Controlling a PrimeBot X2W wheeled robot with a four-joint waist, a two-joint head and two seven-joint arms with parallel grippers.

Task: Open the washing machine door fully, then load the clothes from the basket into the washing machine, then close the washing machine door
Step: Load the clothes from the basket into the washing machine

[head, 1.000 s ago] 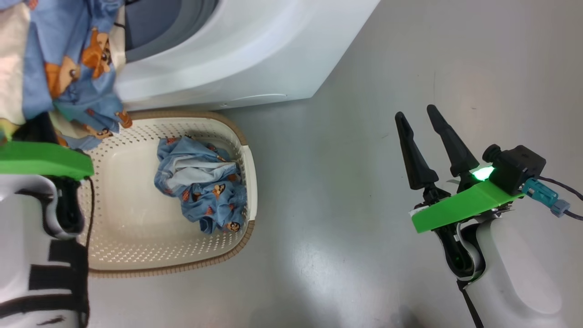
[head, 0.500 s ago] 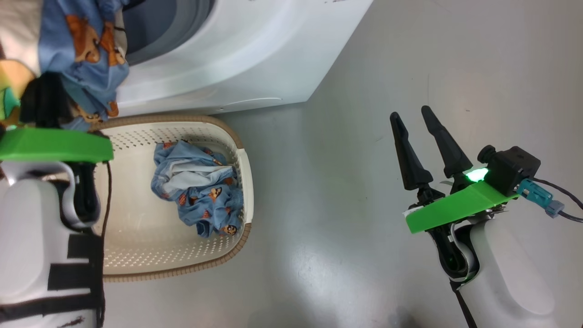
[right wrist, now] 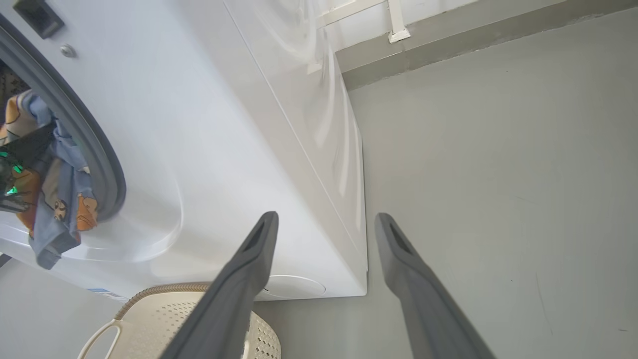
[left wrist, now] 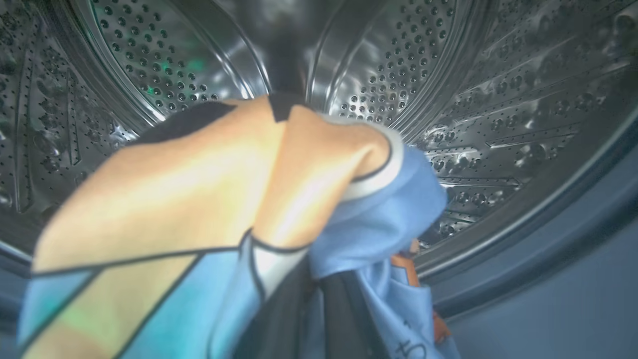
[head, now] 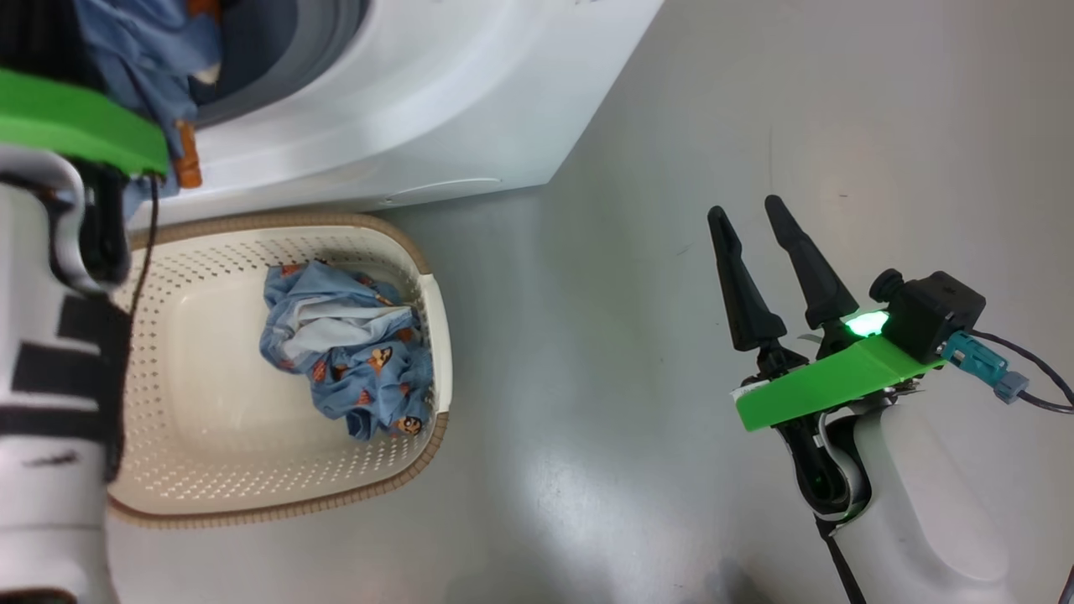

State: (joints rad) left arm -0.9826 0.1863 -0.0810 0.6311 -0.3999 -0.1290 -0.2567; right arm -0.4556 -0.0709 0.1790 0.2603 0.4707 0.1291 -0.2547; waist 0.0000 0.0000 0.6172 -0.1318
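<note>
Overhead, in the head view, the left gripper (head: pixel 42 38) is up at the mouth of the washing machine (head: pixel 436 101). Its fingers are buried in a blue printed garment (head: pixel 143 50), whose tail hangs over the machine's lower lip. The basket (head: pixel 436 319) sits on the floor (head: pixel 587 377) right against the foot of the washing machine, with the rest of the clothes (head: pixel 352 352) bunched along its inner side. The right gripper (head: pixel 745 208) hangs over bare floor well off the washing machine's corner, fingers apart and holding nothing.

Next, the left wrist view looks into the washing machine's steel drum (left wrist: pixel 498 99), with the grey-blue gasket (left wrist: pixel 548 259) curving below. The fingers (left wrist: pixel 339 319) are closed on the garment, which drapes over them inside the opening.

Lastly, the right wrist view shows the two spread fingers (right wrist: pixel 239 279) aimed at the washing machine's lower front corner, with the garment at its opening and the basket rim under its front.
</note>
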